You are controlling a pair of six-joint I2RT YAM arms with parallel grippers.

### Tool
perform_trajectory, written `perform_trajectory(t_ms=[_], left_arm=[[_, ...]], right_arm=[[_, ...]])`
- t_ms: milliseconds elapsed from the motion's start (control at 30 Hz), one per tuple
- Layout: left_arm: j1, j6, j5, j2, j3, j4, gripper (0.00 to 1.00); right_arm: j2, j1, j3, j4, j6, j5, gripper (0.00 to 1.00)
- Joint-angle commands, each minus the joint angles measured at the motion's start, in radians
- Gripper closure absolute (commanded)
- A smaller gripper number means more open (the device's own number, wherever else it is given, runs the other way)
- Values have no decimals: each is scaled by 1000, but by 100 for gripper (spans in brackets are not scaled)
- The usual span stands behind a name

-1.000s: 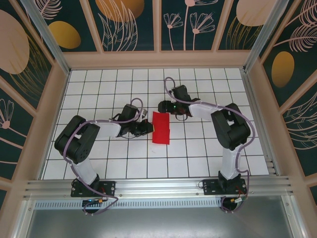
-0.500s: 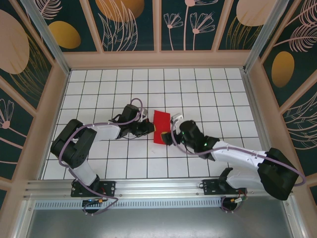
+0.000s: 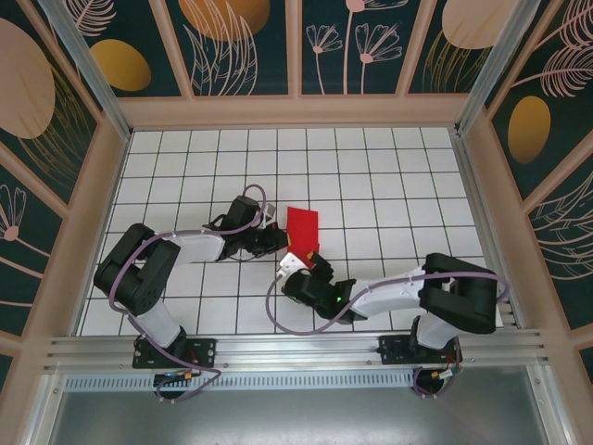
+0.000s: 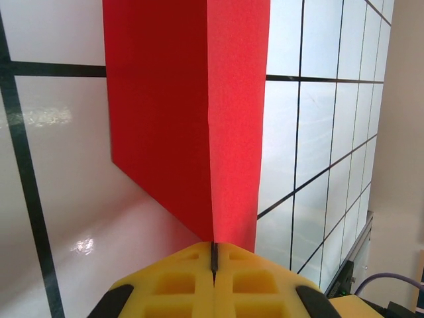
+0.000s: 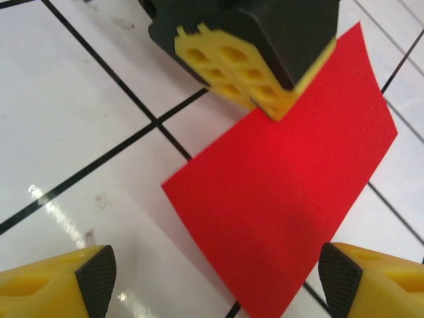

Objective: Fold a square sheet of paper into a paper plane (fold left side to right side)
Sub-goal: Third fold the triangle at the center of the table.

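The square sheet of paper (image 3: 304,228) is bright red and lies near the table's middle as a narrow strip about one tile wide. In the left wrist view the sheet (image 4: 179,112) shows two layers meeting along a line that runs into my jaws. My left gripper (image 3: 280,240) is shut on the sheet's left edge, its yellow fingers (image 4: 192,278) pressed together on the paper. My right gripper (image 3: 296,263) stands open just short of the sheet's near end. Its two fingertips (image 5: 93,271) sit wide apart, with the red sheet (image 5: 291,192) and the left gripper's fingers (image 5: 238,66) beyond them.
The white grid table (image 3: 389,176) is bordered by wooden walls (image 3: 296,111) at the back and sides and an aluminium rail (image 3: 296,348) at the near edge. The right arm (image 3: 408,292) lies low across the near right tiles.
The right arm has swung from the far side of the sheet round to its near end, jaws still wide. The left gripper has stayed shut on the paper's left edge.
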Motion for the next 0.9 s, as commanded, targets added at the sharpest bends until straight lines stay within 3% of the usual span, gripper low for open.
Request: perform_trajectory(t_ms=[0,200,467,700,800,867], left_arm=[[-7,-5,-5,-16,4,-20,100],[-8,1,-1,-9,12,-24,100],[-8,9,-5,-1,20,-38,100],[-7,12,-9,5,27,-42,100],[-8,24,-11,7,35,-58,100],[-8,36,-14,2,44,-76,94]], right_arm=[[64,7,67,56,-107,63,17],[128,-2,105,81,-157,96,21],[76,-7,89,75,-162,73,57],[51,-11,75,41,-148,37,97],[38,-18,68,31,-130,4,100],[31,-23,65,23,-122,-24,100]])
